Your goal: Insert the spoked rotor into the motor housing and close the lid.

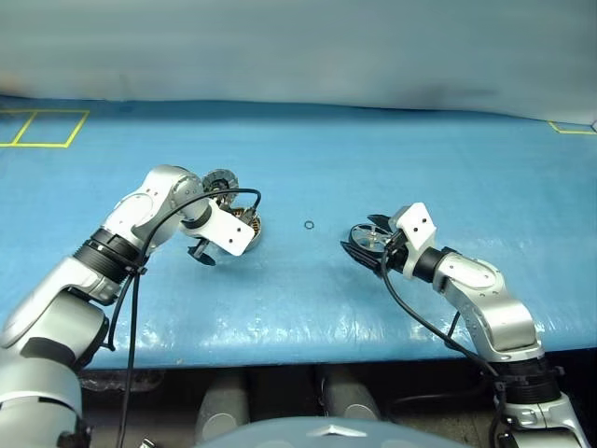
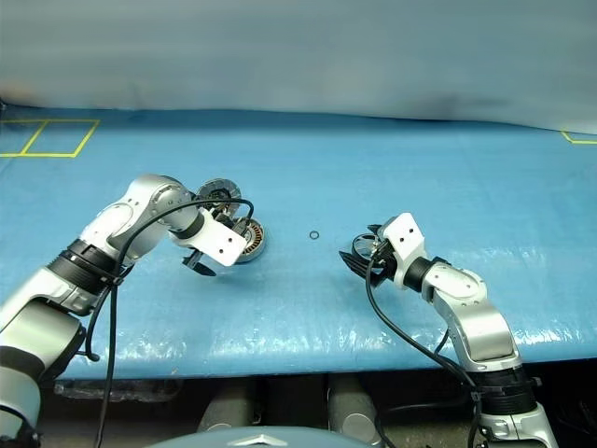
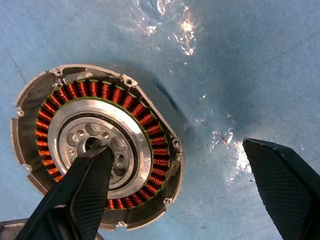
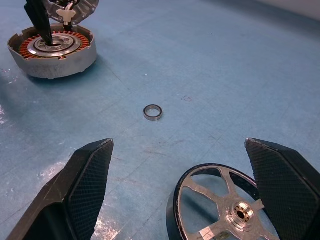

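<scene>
Surface: a blue table [image 1: 373,168], seen from above the robot's two arms.
Housing: the housing [image 3: 95,150] sits open side up on the robot's left, copper windings ringing a silver centre.
Lid: the lid [image 2: 218,193] lies just behind the housing, ribbed face showing.
Rotor: the rotor [image 4: 222,205] lies flat on the table on the robot's right, well apart from the housing.
Small ring: a loose ring [image 4: 152,111] rests on the table between rotor and housing.
Left gripper: the left gripper [image 3: 177,180] points down over the housing, jaws apart and empty; one finger [image 3: 85,190] crosses the centre in the wrist view, contact unclear.
Right gripper: the right gripper [image 4: 182,192] is low at the rotor, jaws apart, one finger each side, not yet gripping.
Step in hand: likely taking hold of the housing with the left gripper.
Doing it well: close squarely on the rim, lift level, avoid the loose ring, and bring the left gripper's fingers either side of the housing wall first.
</scene>
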Controlling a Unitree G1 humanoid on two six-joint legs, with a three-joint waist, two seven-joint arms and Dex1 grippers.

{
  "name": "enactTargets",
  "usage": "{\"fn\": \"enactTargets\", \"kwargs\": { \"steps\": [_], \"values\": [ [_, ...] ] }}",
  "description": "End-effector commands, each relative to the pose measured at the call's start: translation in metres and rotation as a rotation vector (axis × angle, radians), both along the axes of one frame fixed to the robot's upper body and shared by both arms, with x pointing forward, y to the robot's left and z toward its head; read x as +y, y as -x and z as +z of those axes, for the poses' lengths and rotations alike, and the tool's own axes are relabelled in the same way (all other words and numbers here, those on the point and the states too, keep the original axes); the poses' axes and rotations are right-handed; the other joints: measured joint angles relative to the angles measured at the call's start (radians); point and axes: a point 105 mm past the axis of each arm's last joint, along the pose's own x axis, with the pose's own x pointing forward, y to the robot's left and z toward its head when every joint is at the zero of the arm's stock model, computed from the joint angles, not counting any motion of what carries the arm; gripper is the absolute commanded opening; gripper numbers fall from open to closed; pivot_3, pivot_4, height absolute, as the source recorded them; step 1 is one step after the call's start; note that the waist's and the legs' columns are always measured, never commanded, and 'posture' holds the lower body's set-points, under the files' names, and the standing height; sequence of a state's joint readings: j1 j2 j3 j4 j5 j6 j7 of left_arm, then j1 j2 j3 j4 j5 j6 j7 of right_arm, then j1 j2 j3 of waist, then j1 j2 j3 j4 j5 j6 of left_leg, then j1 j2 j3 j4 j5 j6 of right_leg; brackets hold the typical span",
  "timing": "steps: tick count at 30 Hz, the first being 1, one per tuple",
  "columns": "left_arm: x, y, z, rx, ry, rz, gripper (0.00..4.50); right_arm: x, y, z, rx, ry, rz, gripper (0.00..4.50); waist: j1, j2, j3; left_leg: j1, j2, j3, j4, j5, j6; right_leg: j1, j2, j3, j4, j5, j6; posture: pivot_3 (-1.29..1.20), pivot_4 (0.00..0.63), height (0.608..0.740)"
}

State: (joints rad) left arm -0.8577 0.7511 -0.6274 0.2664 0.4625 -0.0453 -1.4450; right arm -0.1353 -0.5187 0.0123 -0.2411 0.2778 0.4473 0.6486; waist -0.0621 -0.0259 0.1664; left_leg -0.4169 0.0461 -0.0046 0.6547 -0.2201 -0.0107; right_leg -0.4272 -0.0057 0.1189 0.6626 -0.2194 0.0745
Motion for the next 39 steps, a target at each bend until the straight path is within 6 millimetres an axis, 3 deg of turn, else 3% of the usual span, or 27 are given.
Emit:
{"fn": "enactTargets", "kwargs": {
  "steps": [1,10,13,17,19,26,39],
  "values": [
    [0.005,-0.003,0.006,-0.014,-0.002,0.023,4.5,0.001,-0.001,0.01,-0.04,-0.001,0.002,4.49,0.0,0.0,0.0,0.0,0.0,0.0,0.0,0.0,0.0,0.0,0.0,0.0,0.0,0.0,0.0,0.0,0.15,0.74],
    [0.0,-0.003,-0.005,0.02,-0.001,-0.014,4.5,0.002,-0.003,0.011,-0.047,-0.005,-0.005,4.49,-0.001,0.0,0.0,0.0,0.0,0.0,0.0,0.0,0.0,0.0,0.0,0.0,0.001,0.0,0.0,0.0,0.15,0.74],
    [0.003,-0.001,-0.007,0.044,-0.014,-0.016,3.94,0.001,-0.003,0.01,-0.048,-0.006,-0.011,4.5,-0.002,0.0,0.0,0.0,0.0,0.0,0.0,0.0,0.0,0.0,0.0,0.0,0.001,0.0,0.0,0.0,0.15,0.74],
    [0.004,-0.001,-0.008,0.048,-0.021,-0.012,2.56,0.001,-0.003,0.01,-0.049,-0.007,-0.017,4.5,-0.005,0.0,0.0,0.001,0.0,0.0,0.0,0.0,0.0,0.0,0.0,0.0,0.001,0.0,0.0,0.0,0.15,0.74],
    [0.005,-0.001,-0.008,0.05,-0.024,-0.01,2.12,0.001,-0.003,0.011,-0.051,-0.008,-0.02,4.5,-0.005,0.0,0.0,0.001,0.0,0.0,0.0,0.0,0.0,0.0,0.0,0.0,0.001,0.0,0.0,0.0,0.15,0.74],
    [0.002,-0.006,-0.009,0.006,-0.005,-0.009,2.12,-0.001,-0.002,0.01,-0.052,-0.012,-0.031,4.5,-0.003,0.001,0.0,0.002,0.0,0.0,0.002,0.0,0.0,0.002,0.0,0.0,0.002,0.0,0.0,0.0,0.15,0.74],
    [-0.06,0.004,0.0,-0.054,0.082,-0.329,2.12,-0.021,0.007,0.011,-0.087,-0.029,-0.133,4.5,0.023,0.001,0.0,0.0,-0.001,0.0,0.006,0.0,0.001,0.003,-0.001,0.0,0.002,0.001,0.002,0.0,0.15,0.74]
  ]
}}
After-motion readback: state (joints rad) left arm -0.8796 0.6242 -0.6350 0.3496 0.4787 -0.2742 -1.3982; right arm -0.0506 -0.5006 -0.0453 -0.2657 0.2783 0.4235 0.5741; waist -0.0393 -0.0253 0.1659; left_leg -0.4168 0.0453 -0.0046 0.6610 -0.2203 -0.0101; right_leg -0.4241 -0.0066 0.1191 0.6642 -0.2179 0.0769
